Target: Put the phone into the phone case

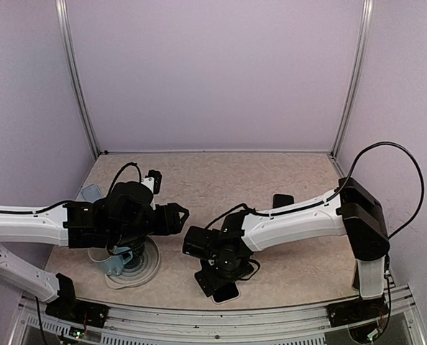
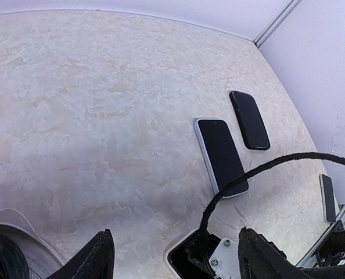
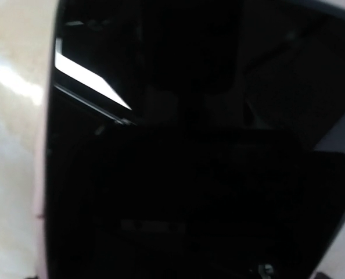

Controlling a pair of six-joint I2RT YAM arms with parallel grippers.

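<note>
A phone (image 1: 226, 292) with a dark screen and a pale rim lies flat near the table's front edge. Whether that rim is the phone case I cannot tell. My right gripper (image 1: 222, 273) points down onto it and hides most of it. In the right wrist view the dark screen (image 3: 178, 145) fills the frame with a pale edge (image 3: 45, 174) at left, and my own fingers do not show. The left wrist view shows a corner of this phone (image 2: 181, 256) under the right wrist. My left gripper (image 1: 179, 215) hovers left of it, open and empty (image 2: 175, 232).
A pale-rimmed phone (image 2: 222, 156) and a black phone (image 2: 250, 119) (image 1: 283, 200) lie side by side behind the right arm. A third lies by the right rail (image 2: 328, 197). A white round stand (image 1: 147, 272) sits under the left arm, a pale blue flat thing (image 1: 91, 192) behind it.
</note>
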